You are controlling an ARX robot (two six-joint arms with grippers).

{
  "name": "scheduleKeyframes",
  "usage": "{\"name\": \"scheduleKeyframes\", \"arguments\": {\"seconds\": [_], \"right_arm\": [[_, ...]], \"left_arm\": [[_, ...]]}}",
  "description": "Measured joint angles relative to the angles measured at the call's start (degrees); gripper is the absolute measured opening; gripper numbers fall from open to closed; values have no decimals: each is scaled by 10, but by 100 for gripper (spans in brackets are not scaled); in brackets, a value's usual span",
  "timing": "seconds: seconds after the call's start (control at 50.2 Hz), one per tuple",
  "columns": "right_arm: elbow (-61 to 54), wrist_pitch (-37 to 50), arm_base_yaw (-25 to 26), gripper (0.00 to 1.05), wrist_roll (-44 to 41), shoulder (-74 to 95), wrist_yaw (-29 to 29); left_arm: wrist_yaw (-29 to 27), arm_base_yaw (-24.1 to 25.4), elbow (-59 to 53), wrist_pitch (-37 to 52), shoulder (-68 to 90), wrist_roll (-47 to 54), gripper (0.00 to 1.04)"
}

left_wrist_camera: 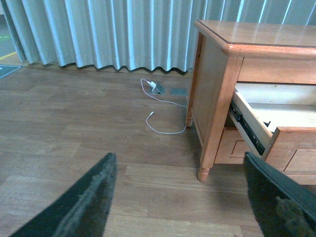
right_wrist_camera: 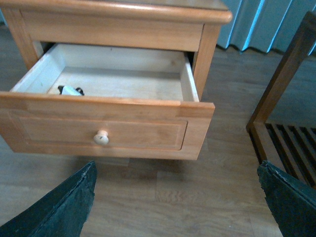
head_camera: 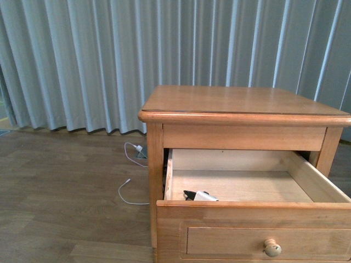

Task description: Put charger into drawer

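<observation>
Left hand (left_wrist_camera: 182, 210): spread, empty. Right hand (right_wrist_camera: 177, 210): spread, empty, facing the drawer (right_wrist_camera: 148, 133) front. Charger (head_camera: 200, 195): lying inside the open drawer, at its front-left corner. Step: placement apparently done; next, likely only pushing the front shut.

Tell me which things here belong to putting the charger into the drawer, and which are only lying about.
Belongs to the job:
- charger, already lying inside the drawer
- drawer, pulled open from the nightstand

Only lying about:
- white cable on the floor
- curtain
- slatted wooden frame
</observation>
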State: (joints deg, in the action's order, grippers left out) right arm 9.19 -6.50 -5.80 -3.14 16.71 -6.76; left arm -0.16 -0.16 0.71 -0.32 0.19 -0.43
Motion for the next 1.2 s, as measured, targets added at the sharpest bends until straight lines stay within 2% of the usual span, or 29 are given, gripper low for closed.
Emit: {"name": "scheduleKeyframes", "arguments": {"seconds": [0.12,0.159,0.359,0.617,0.896,1.195], "right_arm": [[17,41,-9,97,6,97,13],[22,55,-10,97,9,125,17],[68,162,-24,97,21,339,24],[129,242,-45,97,65,538,24],[212,285,-68,97,99,713,10],[319,313,-70,97,122,868,-35]], "left_arm": [[0,0,0,0,0,0,98],[0,0,0,0,0,1,101],[0,0,0,0,0,1,99],[0,0,0,0,0,1,99],[0,0,0,0,0,1,99],[0,0,0,0,0,1,99]]}}
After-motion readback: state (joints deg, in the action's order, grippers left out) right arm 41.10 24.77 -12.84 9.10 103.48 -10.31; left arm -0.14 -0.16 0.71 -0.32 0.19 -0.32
